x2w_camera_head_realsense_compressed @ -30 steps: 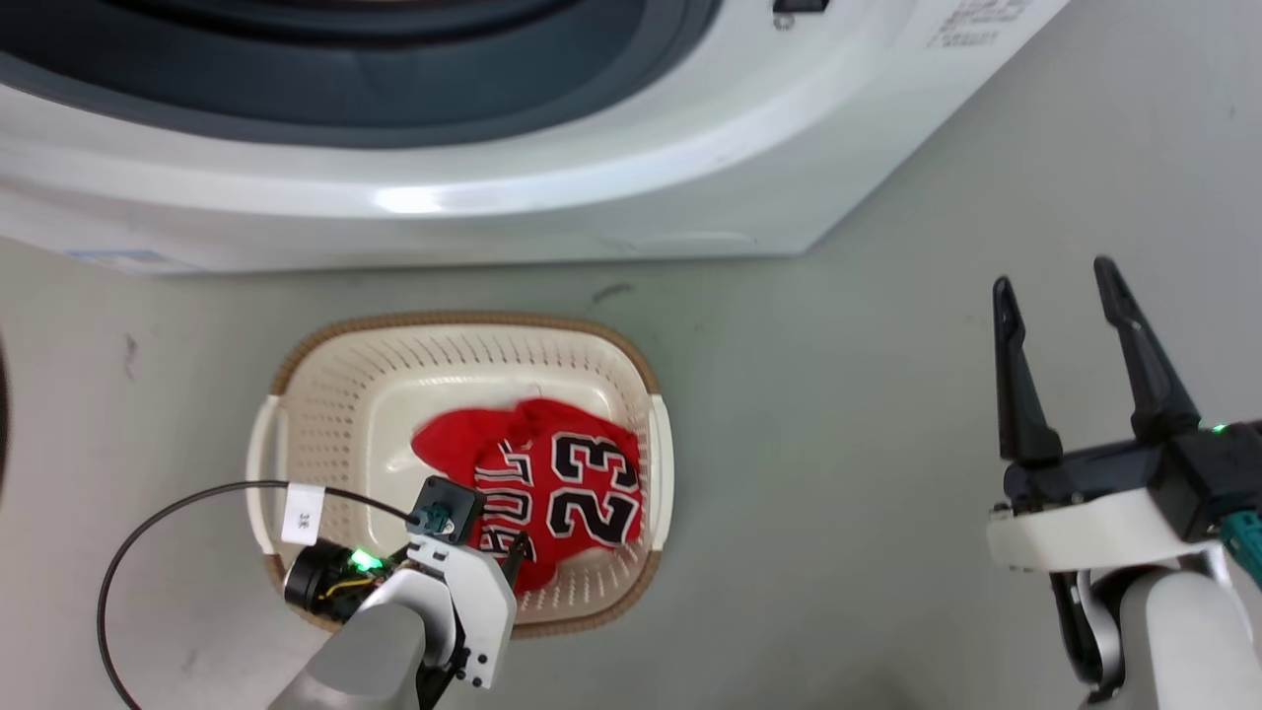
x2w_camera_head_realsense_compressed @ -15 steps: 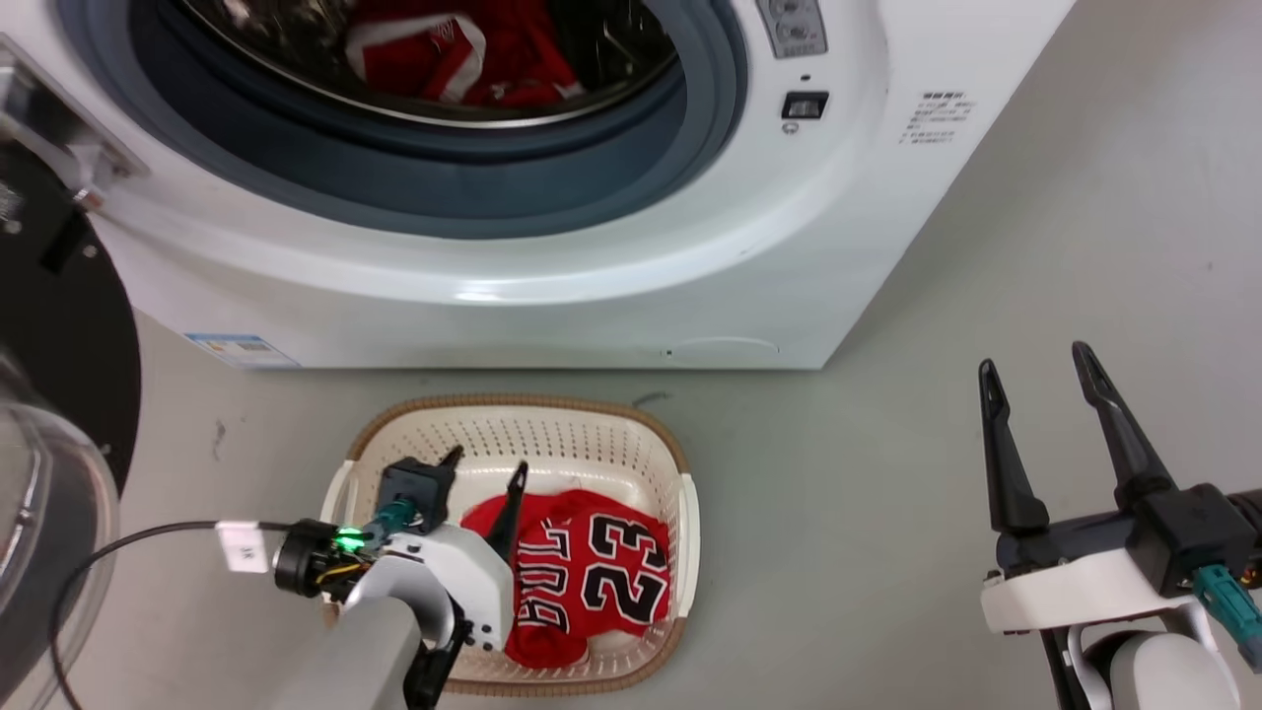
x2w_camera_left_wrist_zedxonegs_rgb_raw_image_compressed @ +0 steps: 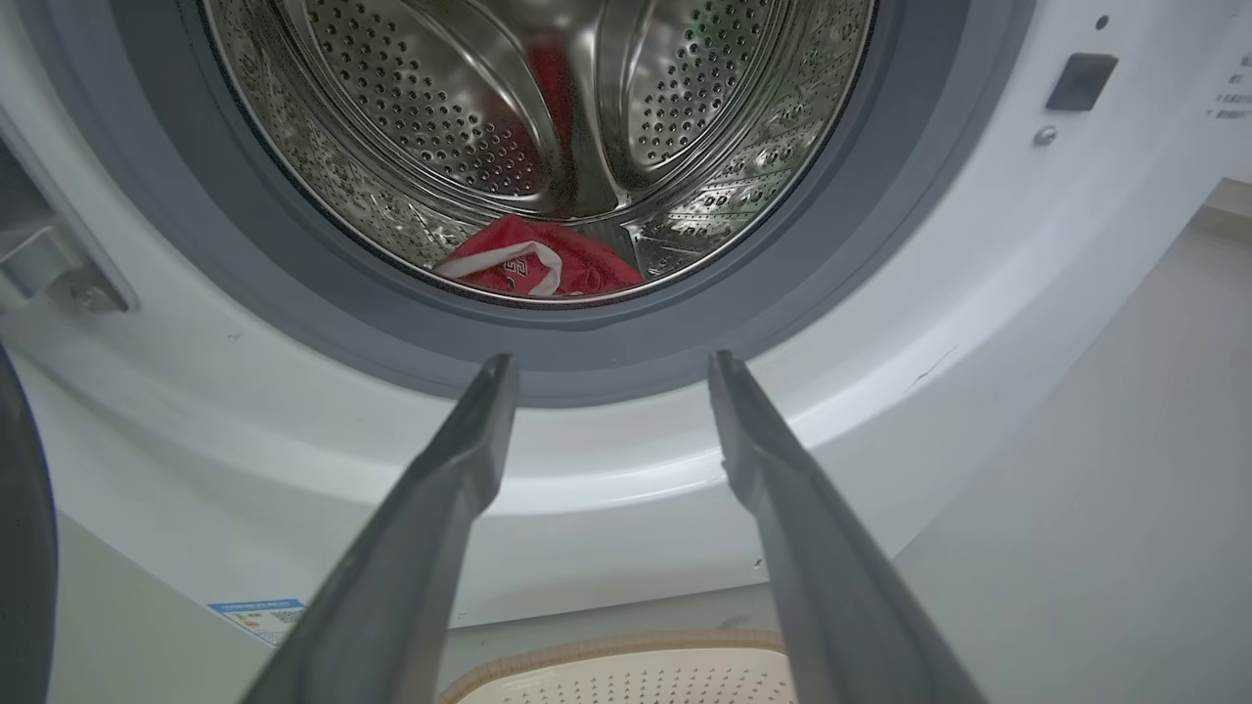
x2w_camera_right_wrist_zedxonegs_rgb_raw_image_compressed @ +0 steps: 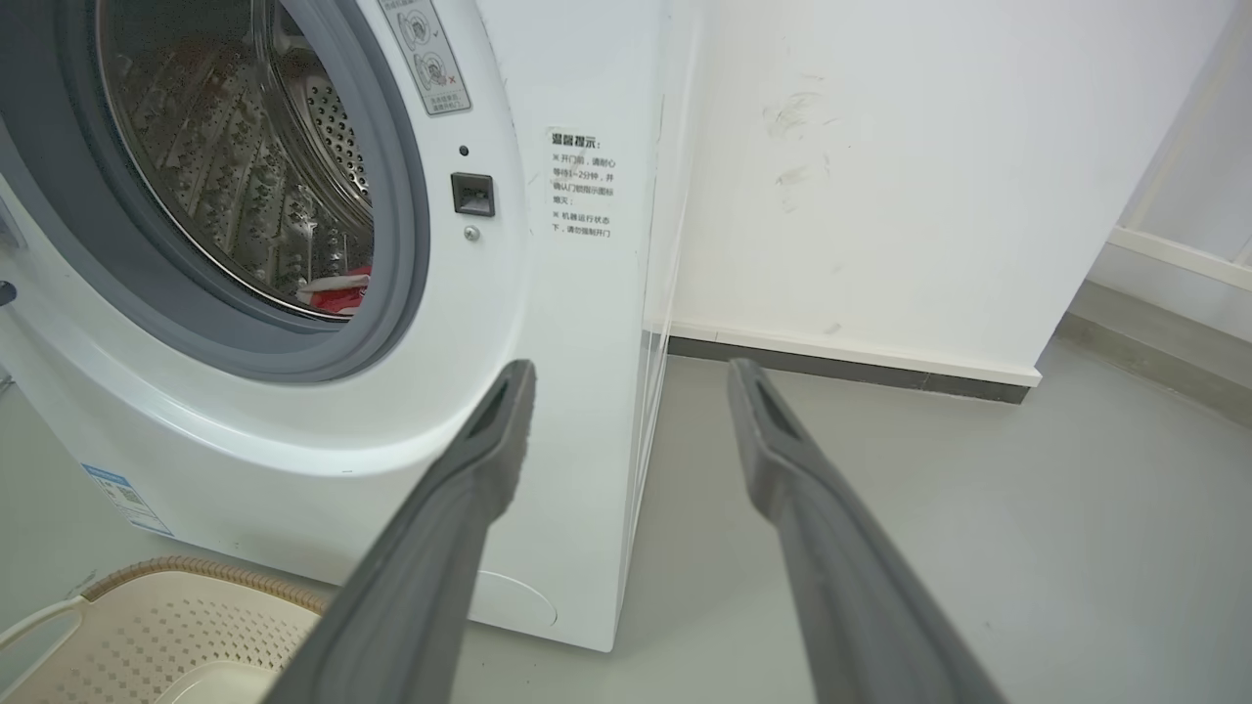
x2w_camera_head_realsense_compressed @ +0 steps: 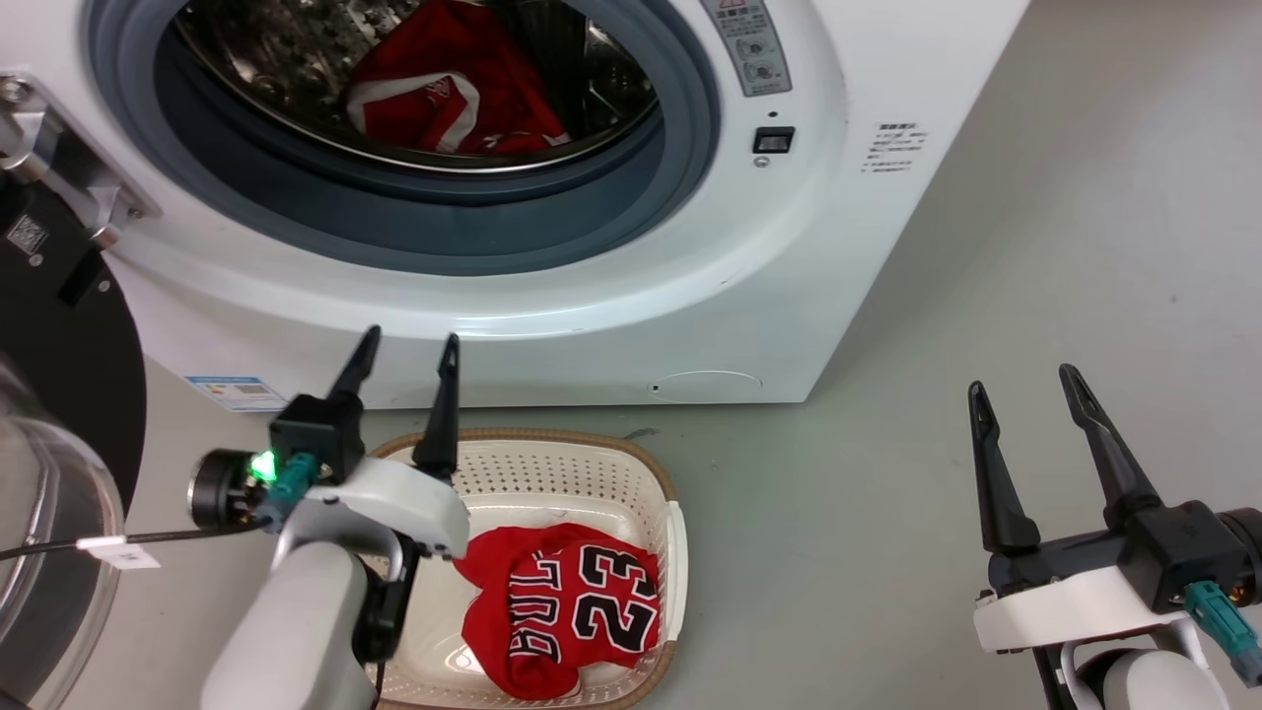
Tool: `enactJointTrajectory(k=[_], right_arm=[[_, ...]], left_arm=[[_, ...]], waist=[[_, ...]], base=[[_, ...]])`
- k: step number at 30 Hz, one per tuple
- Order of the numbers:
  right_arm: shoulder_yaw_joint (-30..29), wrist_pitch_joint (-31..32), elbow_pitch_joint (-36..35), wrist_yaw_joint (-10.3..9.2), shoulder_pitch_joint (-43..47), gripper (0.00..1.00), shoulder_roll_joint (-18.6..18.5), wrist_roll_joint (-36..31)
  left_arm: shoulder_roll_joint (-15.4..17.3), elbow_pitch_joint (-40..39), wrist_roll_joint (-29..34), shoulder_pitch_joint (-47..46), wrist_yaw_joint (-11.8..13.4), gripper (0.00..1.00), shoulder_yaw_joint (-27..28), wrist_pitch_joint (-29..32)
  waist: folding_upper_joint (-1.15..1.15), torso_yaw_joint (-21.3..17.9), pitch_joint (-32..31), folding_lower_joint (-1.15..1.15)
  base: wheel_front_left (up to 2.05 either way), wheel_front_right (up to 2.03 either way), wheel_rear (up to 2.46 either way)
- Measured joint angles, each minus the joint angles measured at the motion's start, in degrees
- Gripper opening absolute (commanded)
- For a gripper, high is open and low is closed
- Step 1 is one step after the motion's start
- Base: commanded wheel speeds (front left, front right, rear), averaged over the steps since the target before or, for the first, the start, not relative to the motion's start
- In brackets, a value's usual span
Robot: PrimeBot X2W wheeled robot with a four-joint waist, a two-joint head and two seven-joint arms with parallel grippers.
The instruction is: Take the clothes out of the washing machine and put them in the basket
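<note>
The basket (x2w_camera_head_realsense_compressed: 562,473) holds one red jersey (x2w_camera_head_realsense_compressed: 572,611), printed "23" and "BUL". A second jersey (x2w_camera_head_realsense_compressed: 444,94), red with white trim, lies in the drum (x2w_camera_left_wrist_zedxonegs_rgb_raw_image_compressed: 685,108) of the washer (x2w_camera_head_realsense_compressed: 631,296). The left gripper (x2w_camera_head_realsense_compressed: 412,335), fingers spread and empty, hovers over the basket's back rim, pointing at the drum. The right gripper (x2w_camera_head_realsense_compressed: 1021,379), also spread and empty, hangs over the floor (x2w_camera_head_realsense_compressed: 868,513), well to the right. The washer's label (x2w_camera_head_realsense_compressed: 237,392) is too small to read.

A plain laundry corner, more like a test room than a furnished home. A large white front-loading washing machine (x2w_camera_head_realsense_compressed: 611,296) stands on a smooth grey floor (x2w_camera_right_wrist_zedxonegs_rgb_raw_image_compressed: 978,508) beside a scuffed white painted wall (x2w_camera_right_wrist_zedxonegs_rgb_raw_image_compressed: 880,176) with a dark skirting strip (x2w_camera_right_wrist_zedxonegs_rgb_raw_image_compressed: 851,367). A cream perforated plastic laundry basket (x2w_camera_head_realsense_compressed: 572,471) sits on the floor before it.
</note>
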Motion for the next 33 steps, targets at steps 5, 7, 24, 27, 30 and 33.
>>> enactJointTrajectory(k=[5,7,24,27,30,33], right_arm=[[0.35,0.0,-0.02,0.0,-0.11,1.0,0.0,0.31],[0.46,0.0,-0.12,0.0,-0.61,1.0,-0.01,0.58],[1.65,0.0,-1.75,0.0,-7.73,1.0,-0.02,3.34],[1.97,0.0,-2.08,0.0,-9.2,1.0,-0.02,4.12],[2.14,-0.01,-2.56,0.0,-10.4,1.0,-0.03,5.05],[2.35,0.0,-2.99,0.0,-11.41,1.0,-0.02,6.02]], left_arm=[[0.12,1.19,0.66,-3.13,-0.71,1.0,2.21,0.0],[0.54,3.02,0.67,-6.45,-1.12,1.0,2.54,0.02],[5.52,24.19,2.64,-44.6,-8.83,1.0,0.03,17.44],[6.78,28.13,2.53,-50.93,-9.96,1.0,-0.82,22.29],[8.21,31.17,2.89,-56.79,-10.77,1.0,-1.79,26.51],[9.81,33.71,3.18,-62.27,-11.23,1.0,-3.09,30.98]], waist=[[0.0,-1.25,0.59,0.0],[0.0,-1.72,1.34,0.0],[0.0,-6.85,15.01,0.01],[0.0,-7.97,18.06,0.02],[0.0,-9.2,21.02,0.01],[0.0,-10.55,23.82,0.02]], base=[[0.0,0.0,0.0],[0.0,0.0,0.0],[0.0,0.0,0.0],[0.0,0.0,0.0],[0.0,0.0,0.0],[0.0,0.0,0.0]])
